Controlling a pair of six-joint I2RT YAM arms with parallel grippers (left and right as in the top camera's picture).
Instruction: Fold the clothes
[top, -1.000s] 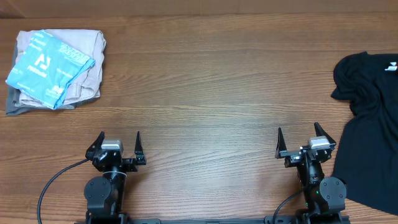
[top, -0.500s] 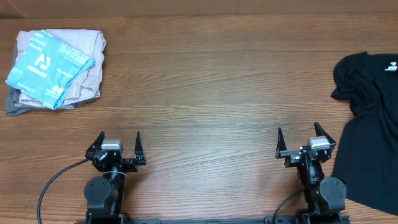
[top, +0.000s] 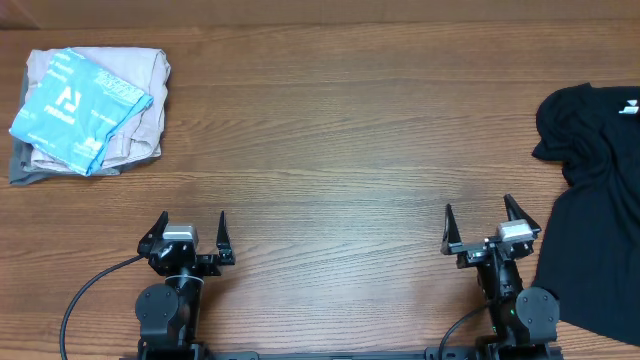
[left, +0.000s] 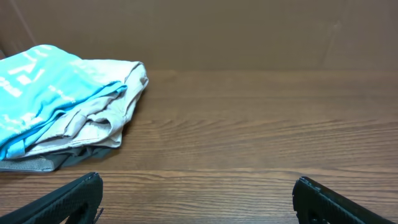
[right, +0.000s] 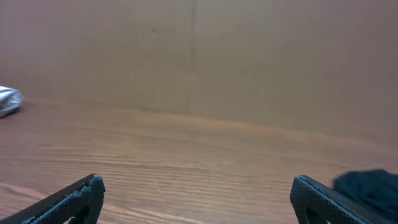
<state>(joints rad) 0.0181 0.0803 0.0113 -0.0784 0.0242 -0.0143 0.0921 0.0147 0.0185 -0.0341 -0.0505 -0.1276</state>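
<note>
- The black clothes lie bunched at the right edge of the worktop; the picture cuts part off.
- A white mark on them is too small to read.
- The right tool is just beside them, not touching, wide and holding nothing.
- The left tool is wide too, with nothing in it.
- A folded pile, blue on tan, sits far left.

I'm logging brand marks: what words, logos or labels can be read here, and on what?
Blue garment: white logo and lettering, too blurred to read.
Black garment: small white mark at the picture's edge, too small to read.
No other text shows.
</note>
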